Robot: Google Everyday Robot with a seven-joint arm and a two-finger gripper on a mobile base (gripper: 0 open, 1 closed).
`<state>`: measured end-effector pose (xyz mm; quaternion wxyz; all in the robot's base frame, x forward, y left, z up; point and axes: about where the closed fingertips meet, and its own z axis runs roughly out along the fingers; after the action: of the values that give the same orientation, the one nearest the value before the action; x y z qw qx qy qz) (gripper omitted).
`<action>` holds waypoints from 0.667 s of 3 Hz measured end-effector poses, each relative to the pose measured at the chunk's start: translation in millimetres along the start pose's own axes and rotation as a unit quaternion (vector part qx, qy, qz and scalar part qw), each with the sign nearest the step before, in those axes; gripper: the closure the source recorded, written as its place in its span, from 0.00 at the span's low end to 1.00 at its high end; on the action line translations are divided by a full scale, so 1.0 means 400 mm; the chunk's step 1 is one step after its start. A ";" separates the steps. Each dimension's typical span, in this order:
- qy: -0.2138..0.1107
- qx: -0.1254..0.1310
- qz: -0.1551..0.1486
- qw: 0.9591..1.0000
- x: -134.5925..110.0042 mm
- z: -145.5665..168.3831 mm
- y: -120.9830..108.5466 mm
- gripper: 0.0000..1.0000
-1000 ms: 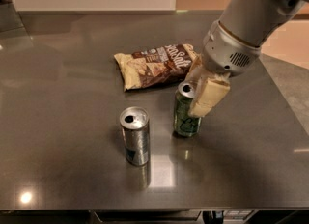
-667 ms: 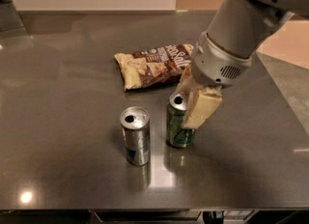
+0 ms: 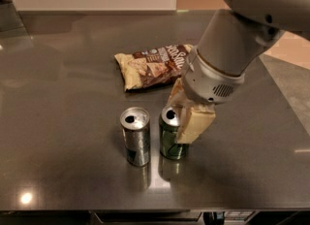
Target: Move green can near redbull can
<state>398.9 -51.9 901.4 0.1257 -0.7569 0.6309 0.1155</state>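
Note:
The green can (image 3: 169, 139) stands upright on the grey table (image 3: 63, 98), just right of the redbull can (image 3: 135, 136), with a narrow gap between them. The redbull can is slim and silver-grey with a dark lower part and an open silver top. My gripper (image 3: 186, 115) reaches down from the upper right, and its pale fingers (image 3: 196, 124) are opening around the green can's upper half. The far finger is partly hidden behind the can.
A brown and cream snack bag (image 3: 155, 66) lies flat behind the cans. The table's front edge (image 3: 145, 209) runs close below the cans. My large white arm (image 3: 232, 49) covers the table's right rear part.
My gripper has carried the green can to the left and a little toward the front, so it now stands close beside the redbull can. The redbull can and the bag have not moved.

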 end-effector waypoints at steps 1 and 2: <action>-0.002 0.002 -0.005 1.000 -0.007 0.007 0.011 0.59; -0.002 0.005 -0.006 1.000 -0.011 0.004 0.011 0.35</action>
<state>394.0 -48.0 901.2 0.1318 -0.7600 0.6264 0.1127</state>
